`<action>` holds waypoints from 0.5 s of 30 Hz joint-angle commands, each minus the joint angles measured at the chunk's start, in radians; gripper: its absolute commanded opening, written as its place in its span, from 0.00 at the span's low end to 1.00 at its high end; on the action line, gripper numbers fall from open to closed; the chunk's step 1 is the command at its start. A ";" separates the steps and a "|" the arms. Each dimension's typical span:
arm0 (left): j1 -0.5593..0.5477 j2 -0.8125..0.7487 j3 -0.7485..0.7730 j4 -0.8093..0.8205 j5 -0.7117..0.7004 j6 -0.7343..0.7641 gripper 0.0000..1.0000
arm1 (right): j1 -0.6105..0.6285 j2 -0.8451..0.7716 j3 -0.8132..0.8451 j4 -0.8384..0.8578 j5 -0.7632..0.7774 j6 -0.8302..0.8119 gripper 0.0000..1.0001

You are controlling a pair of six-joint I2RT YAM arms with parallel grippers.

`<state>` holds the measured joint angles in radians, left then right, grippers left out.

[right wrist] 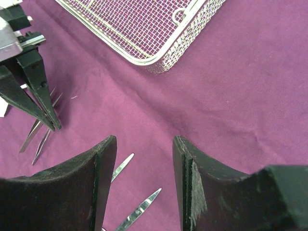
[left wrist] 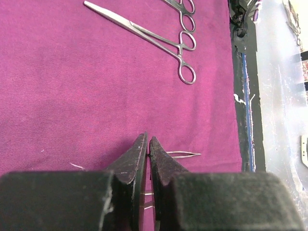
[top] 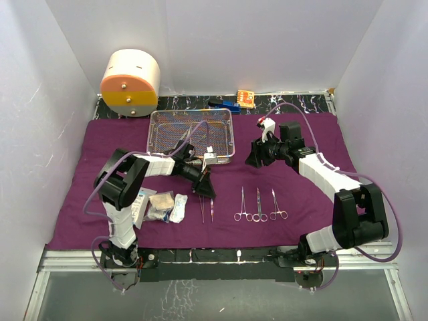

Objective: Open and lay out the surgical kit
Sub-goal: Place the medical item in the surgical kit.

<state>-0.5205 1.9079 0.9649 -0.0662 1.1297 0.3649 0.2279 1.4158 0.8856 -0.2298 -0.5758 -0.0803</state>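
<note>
Purple cloth (top: 321, 214) lies spread flat over most of the bench (top: 287, 101). Toward 12 o'clock of its middle sits the wire-mesh tray (top: 170, 137), long side running 9 to 3; I can make out a long, thin instrument in it.

The right end effector (top: 256, 159) hangs off the tray's 4 o'clock corner. Its jaws stand at a middling gap with nothing between them, above the pointed ends of the forceps. The left end effector (top: 206, 186) points down just off the tray's 6 o'clock rim, jaws pressed together.

Gauze and packets (top: 160, 206) lie at 8 o'clock of the left end effector, beside the left arm. Three forceps (top: 259, 204) lie in a row at its 4 o'clock, each with its long axis 12 to 6 and its rings toward 6.

Smallest, and what the next move turns on, are the two tweezers (top: 202, 208). They lie side by side at 6 o'clock of the left end effector, long axis 12 to 6, with their 12 o'clock ends right under its closed tips. Whether those tips pinch one or only touch it cannot be told.

The left arm is clearly the nearer one for the tweezers, and the right for the forceps. The layout looks close to done.
</note>
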 commanded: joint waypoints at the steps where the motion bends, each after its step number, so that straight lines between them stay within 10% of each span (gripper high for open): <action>1: 0.006 0.022 0.036 -0.021 0.055 0.048 0.05 | -0.003 0.008 0.014 0.021 -0.018 -0.015 0.48; 15: 0.015 0.039 0.063 -0.062 0.050 0.093 0.15 | -0.002 0.025 0.018 0.017 -0.028 -0.020 0.48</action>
<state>-0.5125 1.9583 0.9997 -0.1135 1.1370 0.4088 0.2279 1.4429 0.8856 -0.2314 -0.5827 -0.0818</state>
